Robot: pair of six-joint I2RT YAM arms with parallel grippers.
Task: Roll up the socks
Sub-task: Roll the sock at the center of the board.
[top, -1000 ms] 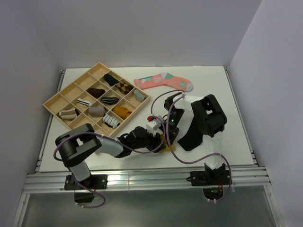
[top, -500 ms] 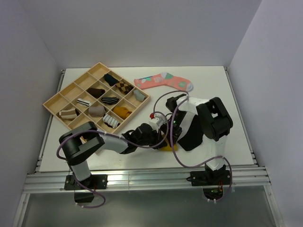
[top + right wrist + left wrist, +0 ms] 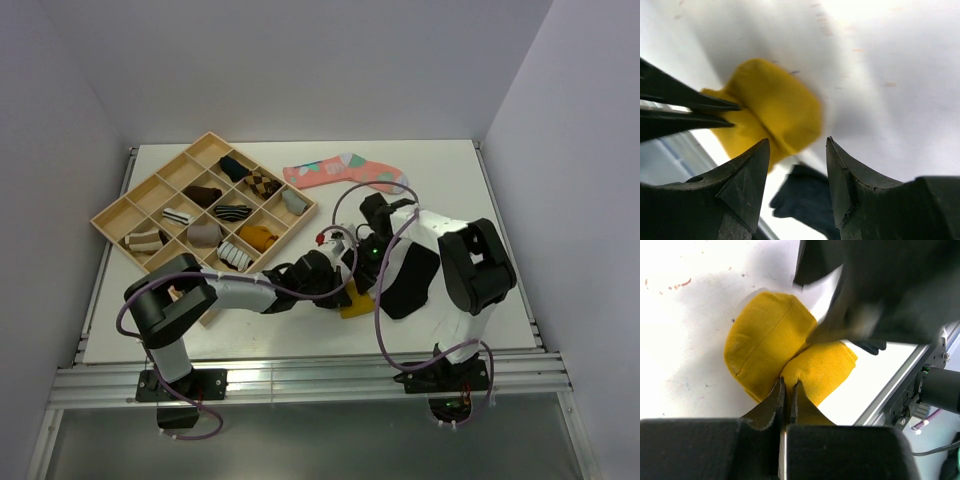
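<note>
Since the left gripper [image 3: 788, 385] has just clenched on the soft mustard-yellow ankle sock [image 3: 770, 340], the right gripper [image 3: 797, 142] has released, jaws apart, leaving the fold to the left.

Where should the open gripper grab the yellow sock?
Probably the rounded, folded end of the yellow sock, coming down from above on the side away from the left gripper. That gripper is shut on the sock's opposite, bunched edge, while the rounded end lies free on the table. The right gripper is open close by.
</note>
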